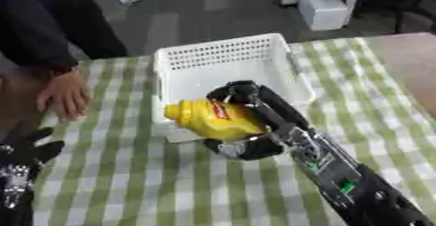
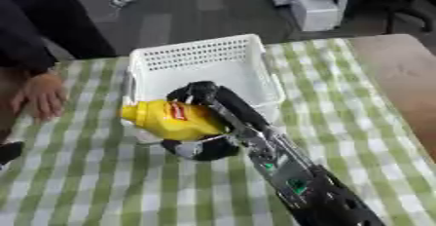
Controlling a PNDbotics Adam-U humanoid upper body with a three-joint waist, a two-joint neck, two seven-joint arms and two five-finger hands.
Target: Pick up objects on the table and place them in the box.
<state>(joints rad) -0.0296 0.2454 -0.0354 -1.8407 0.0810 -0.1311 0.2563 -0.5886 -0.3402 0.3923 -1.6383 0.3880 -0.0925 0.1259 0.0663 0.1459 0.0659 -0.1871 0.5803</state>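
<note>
Left eye view shows the right robot hand [image 1: 247, 122] grasping a yellow bottle [image 1: 213, 119], held over the near wall of the white box [image 1: 223, 59]; the left robot hand [image 1: 30, 149] hovers released at 8 o'clock above the tabletop [image 1: 374, 103]; letting go now could drop the bottle outside, since it straddles the wall

The yellow bottle [image 1: 217, 119] looked glossy plastic, the white perforated box [image 1: 223, 59] matt plastic, the checked tablecloth [image 1: 128, 181] soft woven cloth.

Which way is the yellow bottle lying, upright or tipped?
Tipped: the yellow bottle lies sideways in the right robot hand, cap pointing left, over the white basket front rim.
</note>
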